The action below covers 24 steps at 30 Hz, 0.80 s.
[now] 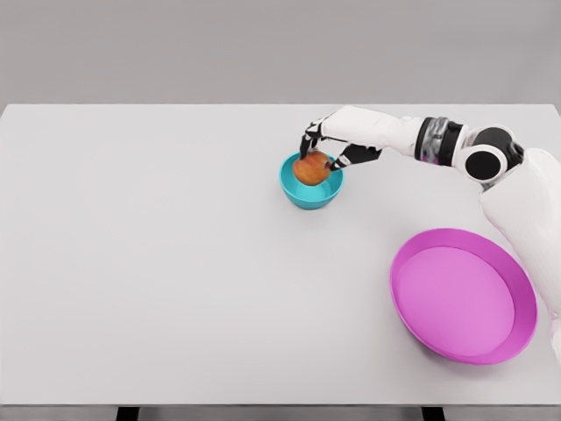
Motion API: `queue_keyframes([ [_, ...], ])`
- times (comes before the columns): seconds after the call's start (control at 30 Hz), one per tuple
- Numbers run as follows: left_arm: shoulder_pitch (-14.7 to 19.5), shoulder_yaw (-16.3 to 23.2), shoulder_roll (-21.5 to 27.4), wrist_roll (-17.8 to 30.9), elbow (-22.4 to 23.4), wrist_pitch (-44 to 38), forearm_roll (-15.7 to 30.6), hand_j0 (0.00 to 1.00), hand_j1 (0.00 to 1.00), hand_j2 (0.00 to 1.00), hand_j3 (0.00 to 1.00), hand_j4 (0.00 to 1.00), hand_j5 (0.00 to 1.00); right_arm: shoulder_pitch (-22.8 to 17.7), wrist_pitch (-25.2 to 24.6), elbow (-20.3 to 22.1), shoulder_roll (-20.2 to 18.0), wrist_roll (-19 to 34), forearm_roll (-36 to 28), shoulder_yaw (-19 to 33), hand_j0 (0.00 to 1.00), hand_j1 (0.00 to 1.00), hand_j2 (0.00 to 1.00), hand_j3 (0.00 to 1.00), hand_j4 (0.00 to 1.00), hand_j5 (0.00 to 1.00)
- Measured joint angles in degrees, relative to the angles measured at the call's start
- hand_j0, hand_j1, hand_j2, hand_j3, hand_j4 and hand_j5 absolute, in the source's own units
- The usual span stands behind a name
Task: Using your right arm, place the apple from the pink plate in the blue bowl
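An orange-red apple (310, 168) sits over the opening of the small blue bowl (310, 195) near the table's middle. My right hand (321, 151) reaches in from the right and its dark fingers curl around the apple's top and sides. Whether the apple rests on the bowl's bottom is hidden by the rim. The pink plate (463, 294) lies at the lower right with nothing on it. My left arm does not show.
The white table (158, 263) spreads wide to the left and front of the bowl. My right forearm (412, 138) crosses above the far right part of the table, behind the plate.
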State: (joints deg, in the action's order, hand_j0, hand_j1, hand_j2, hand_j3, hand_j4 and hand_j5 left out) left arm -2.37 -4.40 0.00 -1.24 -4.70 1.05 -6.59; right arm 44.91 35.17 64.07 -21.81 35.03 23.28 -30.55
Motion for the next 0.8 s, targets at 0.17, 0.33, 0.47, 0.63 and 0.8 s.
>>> queue_keyframes([
  [0.17, 0.0, 0.0, 0.0, 0.0, 0.01, 0.01, 0.0, 1.0, 1.0, 1.0, 1.0, 1.0, 1.0, 0.0, 0.0, 0.09, 0.13, 0.0, 0.05, 0.0, 1.0, 1.0, 1.0, 1.0, 1.0, 1.0],
  [0.33, 0.0, 0.0, 0.0, 0.0, 0.02, 0.0, 0.01, 1.0, 1.0, 1.0, 1.0, 1.0, 1.0, 0.09, 0.03, 1.8, -1.06, 0.01, -0.03, 0.83, 1.0, 1.0, 1.0, 1.0, 1.0, 1.0],
  [0.47, 0.0, 0.0, 0.0, 0.0, 0.03, 0.01, 0.0, 1.0, 1.0, 1.0, 1.0, 1.0, 1.0, -3.69, 0.05, 8.39, -5.19, 0.01, -0.38, 6.76, 1.0, 1.0, 1.0, 1.0, 1.0, 1.0],
  [0.63, 0.0, 0.0, 0.0, 0.0, 0.02, 0.01, 0.0, 1.0, 1.0, 1.0, 1.0, 1.0, 1.0, -6.85, 0.02, 11.52, -7.79, 0.01, -0.7, 13.42, 1.0, 1.0, 1.0, 1.0, 1.0, 1.0],
  [0.8, 0.0, 0.0, 0.0, 0.0, 0.01, 0.01, 0.01, 1.0, 1.0, 1.0, 1.0, 1.0, 1.0, -12.12, 0.04, 12.15, -8.52, 0.01, -0.67, 18.12, 1.0, 1.0, 1.0, 1.0, 1.0, 1.0],
])
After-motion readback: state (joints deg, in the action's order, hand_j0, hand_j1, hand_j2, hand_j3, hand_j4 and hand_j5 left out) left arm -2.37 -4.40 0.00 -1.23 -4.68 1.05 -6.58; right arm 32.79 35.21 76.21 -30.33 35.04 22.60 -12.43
